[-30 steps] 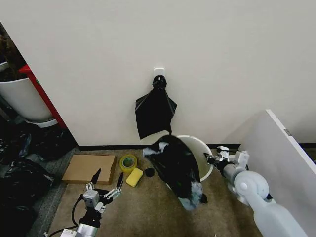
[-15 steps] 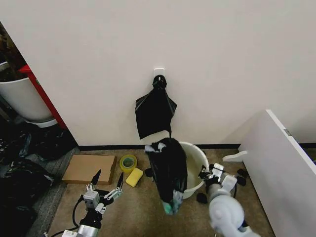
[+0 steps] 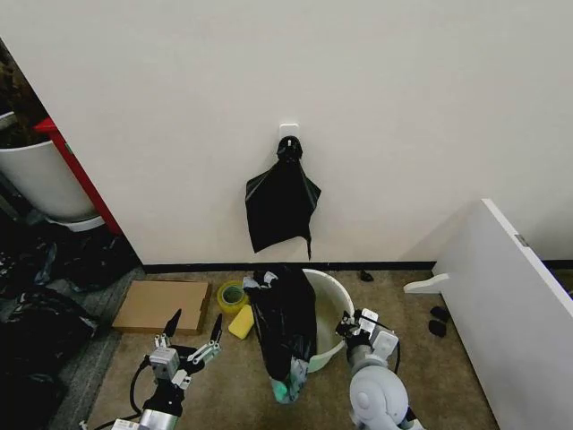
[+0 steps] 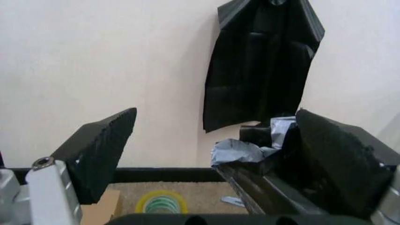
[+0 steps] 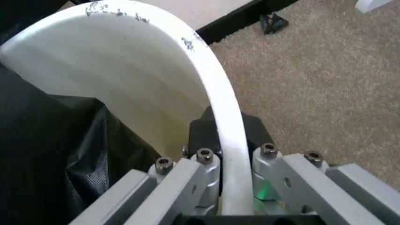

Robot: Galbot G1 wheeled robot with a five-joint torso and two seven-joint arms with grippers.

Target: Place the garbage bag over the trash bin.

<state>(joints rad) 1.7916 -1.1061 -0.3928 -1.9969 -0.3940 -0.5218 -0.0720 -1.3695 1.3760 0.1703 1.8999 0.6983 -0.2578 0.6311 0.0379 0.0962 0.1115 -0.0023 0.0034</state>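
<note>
Head view showed no readable brand names or writing; a few faint dark marks on the trash bin (image 5: pixel 156 56) rim in the right wrist view could not be read. The right claw (image 3: pixel 355 327) was clamped on the bin's near right rim, one finger inside and one outside, with the white rolled rim running between them in the right wrist view. The bin stood roughly upright on the floor, its mouth angled upward. The garbage bag (image 3: pixel 285 331) was draped over the bin's left rim, hanging down the outside to the floor, crinkled and glossy, with part of it lying inside the bin. The left claw (image 3: pixel 190 339) hung low at the left with its fingers (image 4: pixel 100 152) spread wide and holding nothing, near a sheet of cardboard (image 3: pixel 163 305). On the tan carpet (image 3: pixel 412 358) lay a roll of yellow tape (image 3: pixel 233 294) and a yellow sponge (image 3: pixel 240 322), just beside the bag. Behind stood a cream wall (image 3: pixel 403 116) with a black bag (image 3: pixel 281 204) bunched at a white hook (image 3: pixel 288 134).
</note>
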